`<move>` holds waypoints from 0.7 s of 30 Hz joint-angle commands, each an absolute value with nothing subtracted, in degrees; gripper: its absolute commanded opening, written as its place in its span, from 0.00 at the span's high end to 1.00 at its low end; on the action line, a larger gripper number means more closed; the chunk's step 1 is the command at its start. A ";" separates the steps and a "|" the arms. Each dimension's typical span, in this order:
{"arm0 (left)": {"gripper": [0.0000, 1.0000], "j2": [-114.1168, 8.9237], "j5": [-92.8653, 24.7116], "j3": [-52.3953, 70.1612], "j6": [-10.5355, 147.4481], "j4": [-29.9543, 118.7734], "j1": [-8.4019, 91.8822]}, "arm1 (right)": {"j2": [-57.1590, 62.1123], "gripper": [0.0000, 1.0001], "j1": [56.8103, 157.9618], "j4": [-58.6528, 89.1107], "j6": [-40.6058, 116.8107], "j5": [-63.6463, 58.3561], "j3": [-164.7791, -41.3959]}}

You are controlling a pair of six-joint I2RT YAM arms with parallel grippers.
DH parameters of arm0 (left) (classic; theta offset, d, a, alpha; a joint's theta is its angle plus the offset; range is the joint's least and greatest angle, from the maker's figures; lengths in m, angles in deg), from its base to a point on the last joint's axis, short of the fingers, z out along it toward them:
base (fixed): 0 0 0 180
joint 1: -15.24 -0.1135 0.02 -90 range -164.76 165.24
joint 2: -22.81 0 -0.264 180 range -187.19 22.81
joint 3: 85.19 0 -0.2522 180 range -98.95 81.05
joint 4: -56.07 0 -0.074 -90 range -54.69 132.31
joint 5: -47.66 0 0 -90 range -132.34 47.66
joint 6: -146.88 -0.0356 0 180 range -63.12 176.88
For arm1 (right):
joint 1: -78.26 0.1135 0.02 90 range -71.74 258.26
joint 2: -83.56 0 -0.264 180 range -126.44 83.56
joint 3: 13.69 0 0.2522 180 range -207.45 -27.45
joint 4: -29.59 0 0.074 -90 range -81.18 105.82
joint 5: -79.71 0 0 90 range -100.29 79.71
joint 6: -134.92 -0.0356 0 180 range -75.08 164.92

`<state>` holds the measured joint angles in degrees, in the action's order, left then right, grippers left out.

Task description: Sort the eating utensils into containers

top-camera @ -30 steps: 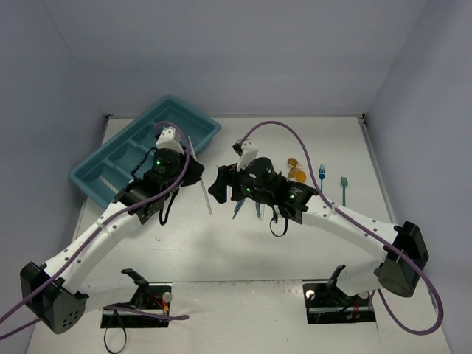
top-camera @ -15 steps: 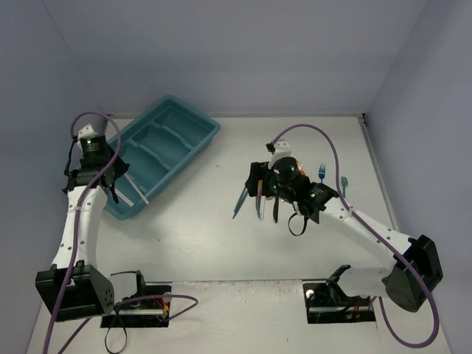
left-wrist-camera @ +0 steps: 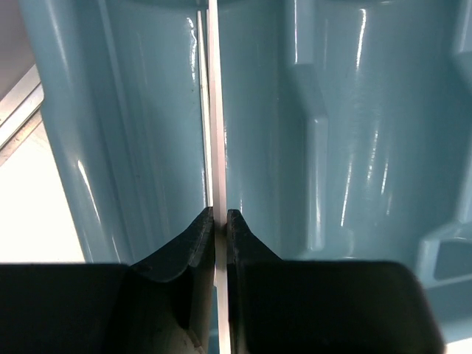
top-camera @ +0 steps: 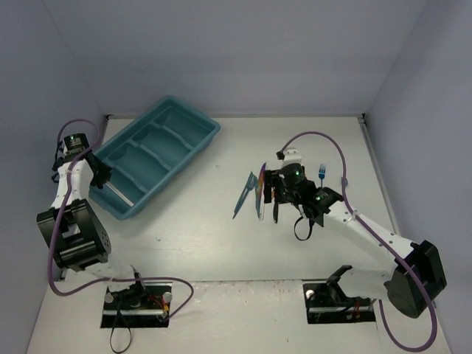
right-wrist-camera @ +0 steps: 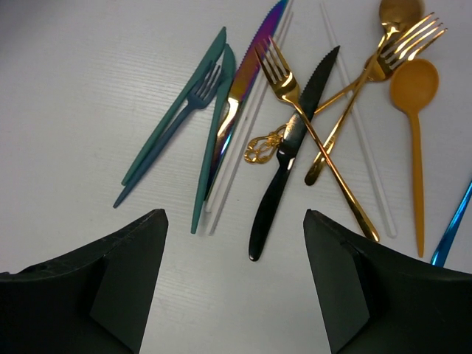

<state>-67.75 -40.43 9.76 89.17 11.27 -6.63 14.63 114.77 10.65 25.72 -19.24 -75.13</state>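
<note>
Right gripper: jaws stand wide apart, only bare white table between them. Just ahead of the gap lies a black knife, crossed by a gold fork. Ahead-left: iridescent knife, teal fork, two teal knives. Ahead-right: yellow spoon, second gold fork, thin white sticks. A blue handle lies outside the right finger.

I see tray at far left of table, set diagonal. Utensil pile lies right of centre, well apart from tray. My right wrist view: fork between two knives at left side of pile; knife in middle, under crossed forks; spoon at right edge. Lone fork lies just right of pile. Thin stick runs lengthwise over tray compartment.
</note>
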 commanded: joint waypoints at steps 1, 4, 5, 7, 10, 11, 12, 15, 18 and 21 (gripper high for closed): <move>0.88 -67.86 -41.81 5.82 87.80 11.70 -6.73 | 14.70 0.29 112.27 9.94 26.69 -23.28 -75.07; 0.73 -68.08 -41.81 5.73 88.16 11.63 -6.73 | 13.31 0.29 109.54 8.45 26.81 -22.78 -75.27; 0.69 -67.70 -41.77 5.77 88.21 11.63 -6.73 | 12.70 0.30 108.58 8.11 26.93 -22.10 -75.27; 0.52 -66.21 -41.38 6.12 88.38 11.63 -6.61 | 11.45 0.31 105.62 7.44 27.34 -20.74 -75.35; 0.39 -63.32 -39.76 6.76 88.70 11.54 -6.49 | 9.67 0.34 102.23 7.39 27.58 -19.17 -75.82; 0.36 -61.78 -39.17 6.97 88.96 11.54 -6.28 | 8.73 0.35 101.36 7.39 27.79 -19.16 -76.16; 0.35 -60.13 -38.80 7.34 89.02 11.54 -5.85 | 7.63 0.36 100.62 7.39 28.09 -19.04 -76.65; 0.32 -54.82 -37.35 8.70 89.00 11.22 -3.22 | 3.75 0.40 99.11 7.43 29.05 -18.86 -78.12; 0.31 -49.09 -36.66 10.23 87.48 11.58 1.47 | -0.92 0.46 97.53 7.50 30.04 -18.59 -80.21; 0.31 -45.61 -36.86 12.61 84.64 12.71 8.74 | -4.08 0.52 96.54 7.56 31.57 -18.21 -81.85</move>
<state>-51.43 -38.40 10.56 88.20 11.07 0.76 -0.82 97.86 6.66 28.97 -18.65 -77.39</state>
